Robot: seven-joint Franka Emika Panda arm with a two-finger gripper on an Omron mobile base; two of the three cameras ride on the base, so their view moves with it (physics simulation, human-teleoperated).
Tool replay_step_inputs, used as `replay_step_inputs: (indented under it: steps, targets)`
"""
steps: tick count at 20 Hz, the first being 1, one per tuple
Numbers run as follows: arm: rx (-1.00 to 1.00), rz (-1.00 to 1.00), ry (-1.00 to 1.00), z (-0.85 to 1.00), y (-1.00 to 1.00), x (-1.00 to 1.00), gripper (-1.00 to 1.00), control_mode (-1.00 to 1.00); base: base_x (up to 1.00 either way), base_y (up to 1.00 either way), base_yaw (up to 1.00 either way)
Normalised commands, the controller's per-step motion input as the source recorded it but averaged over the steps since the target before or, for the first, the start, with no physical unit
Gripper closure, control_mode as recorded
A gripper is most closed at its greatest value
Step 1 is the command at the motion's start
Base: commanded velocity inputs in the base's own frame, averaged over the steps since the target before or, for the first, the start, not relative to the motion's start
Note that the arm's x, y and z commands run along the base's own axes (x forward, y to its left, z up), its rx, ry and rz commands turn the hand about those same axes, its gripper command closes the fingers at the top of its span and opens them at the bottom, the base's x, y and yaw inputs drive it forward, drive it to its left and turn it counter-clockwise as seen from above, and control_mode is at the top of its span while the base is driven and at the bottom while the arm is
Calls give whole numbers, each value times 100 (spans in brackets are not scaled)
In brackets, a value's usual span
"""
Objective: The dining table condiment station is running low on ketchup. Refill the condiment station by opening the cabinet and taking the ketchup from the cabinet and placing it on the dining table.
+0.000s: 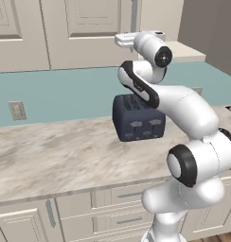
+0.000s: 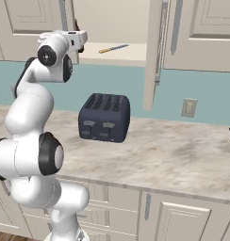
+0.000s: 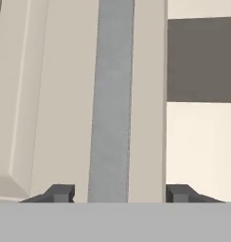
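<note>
Hand view: your gripper (image 3: 118,193) straddles the cabinet (image 3: 60,94) handle (image 3: 111,104), fingertips spread, not touching.
Surface (image 2: 173,150): toaster (image 2: 104,117).

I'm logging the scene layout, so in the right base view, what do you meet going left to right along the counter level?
Robot arm → dark blue toaster → lower edge of the open cabinet door → wall outlet.
</note>
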Motion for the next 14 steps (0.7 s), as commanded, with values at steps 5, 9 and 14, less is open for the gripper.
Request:
replay_step_inputs:
  steps: [5,9,14]
  targets:
    - [0,6,5,-4,26,41,100,-100,0,0,0]
    - [-8,8,-2,-9,69,3,100,-100,0,0,0]
    - [-18,6,-12,-2,97,-38,100,-100,0,0,0]
